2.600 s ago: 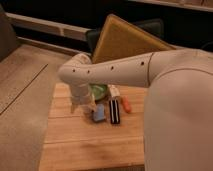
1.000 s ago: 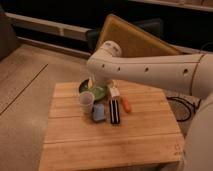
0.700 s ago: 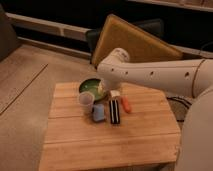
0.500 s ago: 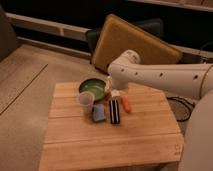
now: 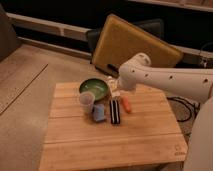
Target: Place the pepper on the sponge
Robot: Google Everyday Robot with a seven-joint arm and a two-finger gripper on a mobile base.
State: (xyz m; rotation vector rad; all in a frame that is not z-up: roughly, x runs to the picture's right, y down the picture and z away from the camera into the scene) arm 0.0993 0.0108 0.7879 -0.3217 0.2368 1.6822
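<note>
The pepper (image 5: 127, 104), small and orange-red, lies on the wooden table (image 5: 115, 145) just right of centre. Left of it, past a black striped block (image 5: 115, 111), sits the light-blue sponge (image 5: 98, 112). My white arm (image 5: 165, 80) reaches in from the right and bends down over the table's far side. Below its end hangs the gripper (image 5: 117, 94), between the green bowl and the pepper, a little behind the pepper. Nothing is seen held in it.
A green bowl (image 5: 93, 87) stands at the table's back. A pale cup (image 5: 86, 102) stands beside the sponge on its left. A big yellow board (image 5: 135, 45) leans behind the table. Cables (image 5: 181, 107) lie on the floor to the right.
My arm has swung from the left across to the right, uncovering the bowl, cup and sponge. Its end has come near the pepper. The objects on the table have not moved.
</note>
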